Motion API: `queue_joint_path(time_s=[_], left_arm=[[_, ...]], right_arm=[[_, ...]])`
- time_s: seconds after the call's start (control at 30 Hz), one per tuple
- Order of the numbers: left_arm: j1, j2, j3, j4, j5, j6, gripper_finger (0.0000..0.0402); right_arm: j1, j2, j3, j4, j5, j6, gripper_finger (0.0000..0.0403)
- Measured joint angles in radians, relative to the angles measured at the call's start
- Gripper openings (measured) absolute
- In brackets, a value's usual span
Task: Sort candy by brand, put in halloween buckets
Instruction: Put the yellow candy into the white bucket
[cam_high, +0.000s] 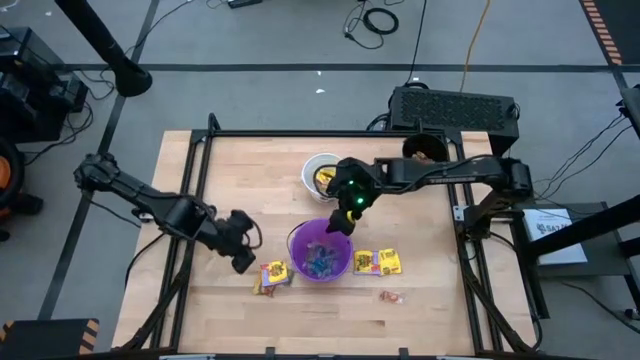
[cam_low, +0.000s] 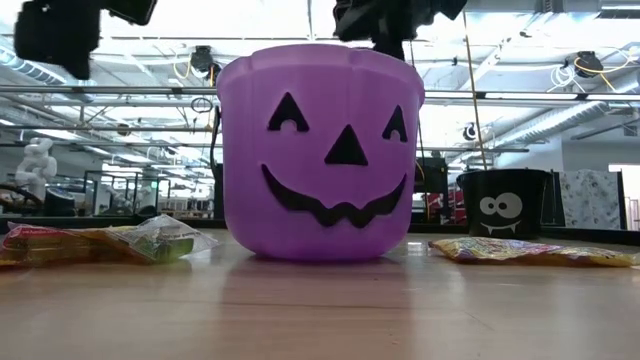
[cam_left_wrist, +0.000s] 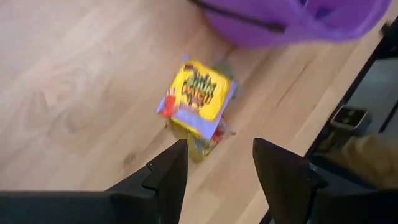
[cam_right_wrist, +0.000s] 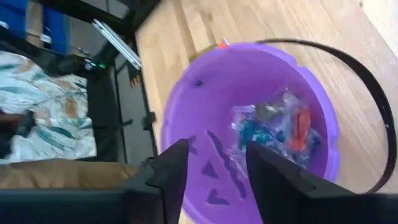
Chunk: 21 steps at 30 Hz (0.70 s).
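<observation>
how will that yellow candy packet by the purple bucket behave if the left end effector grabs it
The yellow candy packet looks like a thin, crinkly wrapper, so it probably flexes and crumples rather than staying stiff. It lies flat on the table atop another packet, so it may slide when nudged. Small and flat, it is likely light and won't roll. The left end effector is open above it.

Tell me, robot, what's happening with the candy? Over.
Left gripper open above yellow packet. Right gripper open over purple bucket. Nothing blocking.

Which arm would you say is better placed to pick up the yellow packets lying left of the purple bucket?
Left, probably. The left pincer is open just short of those yellow packets, while the right pincer hangs over the purple bucket.
</observation>
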Motion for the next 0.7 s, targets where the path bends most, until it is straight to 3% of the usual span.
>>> queue_joint_path(time_s=[0.17,0.33,0.53,0.7], left_arm=[[-0.08,0.072,0.0,0.036,0.021,-0.016,0.0189],[-0.135,0.111,-0.001,0.101,-0.014,-0.034,0.0199],[-0.13,0.183,-0.04,0.155,-0.124,0.23,0.0272],[-0.116,0.275,-0.124,0.267,-0.134,0.439,0.0309]], right_arm=[[-0.015,-0.117,0.0,0.036,0.029,0.018,0.0168],[-0.033,-0.251,0.001,0.036,0.203,-0.012,0.0169],[-0.035,-0.342,0.001,0.016,0.361,-0.077,0.0169],[-0.046,-0.352,0.001,0.005,0.373,-0.088,0.0169]])
